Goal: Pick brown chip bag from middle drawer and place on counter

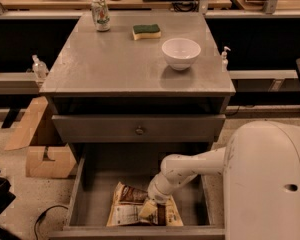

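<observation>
The brown chip bag [128, 208] lies flat on the floor of the open middle drawer [92, 194], near its front lip. My gripper [149, 209] reaches down into the drawer from the right on a white arm and sits on the bag's right half. The counter [115, 64] is the gray slab on top of the cabinet, above the drawer.
On the counter stand a white bowl [180, 53], a green-and-yellow sponge [146, 31] and a can [100, 14]. The upper drawer front with a round knob [139, 130] is closed. Cardboard boxes [45, 156] sit on the floor at left. My white body [270, 184] fills the lower right.
</observation>
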